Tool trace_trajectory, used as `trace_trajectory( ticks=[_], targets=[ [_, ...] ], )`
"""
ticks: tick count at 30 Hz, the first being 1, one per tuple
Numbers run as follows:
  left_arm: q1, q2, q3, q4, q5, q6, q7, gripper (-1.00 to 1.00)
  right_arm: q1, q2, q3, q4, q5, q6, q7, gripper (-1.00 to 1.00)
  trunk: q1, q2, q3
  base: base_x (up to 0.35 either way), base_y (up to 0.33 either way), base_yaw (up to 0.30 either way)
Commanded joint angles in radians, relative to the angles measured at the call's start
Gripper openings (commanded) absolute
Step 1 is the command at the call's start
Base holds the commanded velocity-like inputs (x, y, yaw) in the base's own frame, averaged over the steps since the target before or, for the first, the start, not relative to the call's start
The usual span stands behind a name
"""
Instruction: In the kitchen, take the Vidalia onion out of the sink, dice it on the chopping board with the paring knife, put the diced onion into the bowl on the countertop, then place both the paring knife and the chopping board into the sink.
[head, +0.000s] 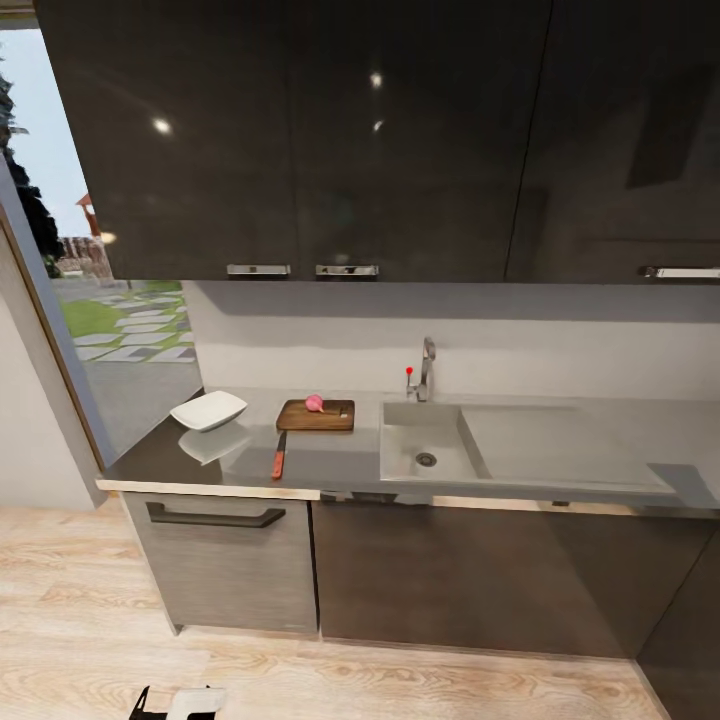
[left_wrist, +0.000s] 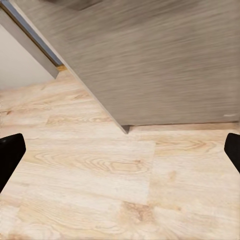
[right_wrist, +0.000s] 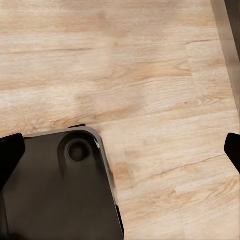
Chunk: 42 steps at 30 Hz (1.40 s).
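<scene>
Along the far wall, the countertop (head: 330, 465) runs glossy dark grey over dark cabinets, beneath a row of dark upper cabinets (head: 300, 140) with bar handles. A window (head: 110, 320) opens at the left end onto paving and grass. Pale wood flooring (head: 350, 680) lies in front of the units.

The sink (head: 455, 455) is set in the worktop right of centre, its round drain visible and its drainboard extending right; the chrome tap (head: 427, 368) with red knob stands at its back edge. Left of the sink lies the chopping board (head: 330, 417), and the Vidalia onion (head: 314, 403) rests on it, toward the back edge. The bowl (head: 209, 410) sits well left of the board, near the worktop's end. The paring knife (head: 279, 456) lies on the worktop between bowl and board, forward of the board, handle toward the front edge.

The left gripper (left_wrist: 120, 150), seen in the left wrist view, hangs over the floor near a cabinet base, fingers spread wide, nothing between them. The right gripper (right_wrist: 120, 147), seen in the right wrist view, is likewise spread and empty above the floor, beside the dark robot base (right_wrist: 60, 190).
</scene>
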Motion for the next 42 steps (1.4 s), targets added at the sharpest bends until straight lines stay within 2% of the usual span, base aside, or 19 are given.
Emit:
trace_trajectory(
  ticks=[1,9,12,13,14,15,21,23,25,30,34,37,38,39,40,41,42],
  targets=[
    [-0.002,-0.001,-0.008,-0.003,0.003,-0.002,0.005,1.0,0.001,0.0,0.0,-0.001,-0.002,-0.002,-0.002,1.0,0.0,-0.001,0.0,0.0,0.0,0.0],
    [-0.001,-0.005,-0.007,-0.028,0.002,-0.002,0.004,1.0,0.001,0.0,0.0,-0.001,-0.002,-0.002,-0.002,1.0,0.0,-0.001,0.0,0.0,0.0,0.0],
    [-0.001,0.005,-0.001,-0.069,0.001,-0.003,0.004,1.0,0.001,0.0,0.0,-0.001,-0.002,-0.002,-0.002,1.0,0.0,-0.001,0.0,0.0,0.0,0.0],
    [-0.001,0.017,0.0,-0.078,-0.002,-0.005,-0.002,1.0,0.001,0.0,0.0,-0.001,-0.002,-0.002,-0.002,1.0,0.0,-0.001,0.0,0.0,0.0,0.0],
    [-0.001,0.025,-0.001,-0.078,-0.004,-0.006,-0.051,1.0,0.001,0.0,0.0,-0.001,-0.002,-0.002,-0.002,1.0,0.0,-0.001,0.0,0.0,0.0,0.0],
    [-0.001,0.021,-0.001,-0.067,-0.002,-0.006,-0.097,1.0,0.001,0.0,0.0,-0.001,-0.002,-0.002,-0.002,1.0,0.0,-0.001,0.0,0.0,0.0,0.0],
    [0.005,-0.028,-0.002,0.157,0.003,0.004,-0.428,1.0,0.001,0.0,0.0,-0.001,-0.002,-0.002,-0.002,1.0,0.0,-0.001,0.0,0.0,0.0,0.0],
    [0.022,-0.043,-0.002,0.231,0.003,0.009,-0.506,1.0,0.001,0.0,0.0,-0.001,-0.002,-0.002,-0.002,1.0,0.0,-0.001,0.0,0.0,0.0,0.0],
    [0.039,-0.054,-0.002,0.295,0.004,0.013,-0.559,1.0,0.001,0.0,0.0,-0.001,-0.002,-0.002,-0.002,1.0,0.0,-0.001,0.0,0.0,0.0,0.0],
    [0.061,-0.077,-0.003,0.361,0.011,0.017,-0.607,1.0,0.001,0.0,0.0,-0.001,-0.002,-0.002,-0.002,1.0,0.0,-0.001,0.0,0.0,0.0,0.0],
    [0.066,-0.086,-0.002,0.361,0.015,0.018,-0.61,1.0,0.001,0.0,0.0,-0.001,-0.002,-0.002,-0.002,1.0,0.0,-0.001,0.0,0.0,0.0,0.0],
    [0.067,-0.083,0.001,0.336,0.016,0.019,-0.612,1.0,0.001,0.0,0.0,-0.001,-0.002,-0.002,-0.002,1.0,0.0,-0.001,0.0,0.0,0.0,0.0],
    [0.067,-0.074,0.036,0.321,0.015,0.021,-0.616,1.0,0.001,0.0,0.0,-0.001,-0.002,-0.002,-0.002,1.0,0.0,-0.001,0.0,0.0,0.0,0.0],
    [0.067,-0.057,0.197,0.313,0.011,0.036,-0.625,1.0,0.001,0.0,0.0,-0.001,-0.002,-0.002,-0.002,1.0,0.0,-0.001,0.0,0.0,0.0,0.0],
    [0.068,-0.045,0.309,0.313,0.008,0.053,-0.637,1.0,0.001,0.0,0.0,-0.001,-0.002,-0.002,-0.002,1.0,0.0,-0.001,0.0,0.0,0.0,0.0],
    [0.068,-0.04,0.362,0.313,0.006,0.063,-0.646,1.0,0.001,0.0,0.0,-0.001,-0.002,-0.002,-0.002,1.0,0.0,-0.001,0.0,0.0,0.0,0.0],
    [0.068,-0.033,0.45,0.315,-0.003,0.087,-0.671,1.0,0.001,0.0,0.0,-0.001,-0.002,-0.002,-0.002,1.0,0.0,-0.001,0.0,0.0,0.0,0.0]
  ],
)
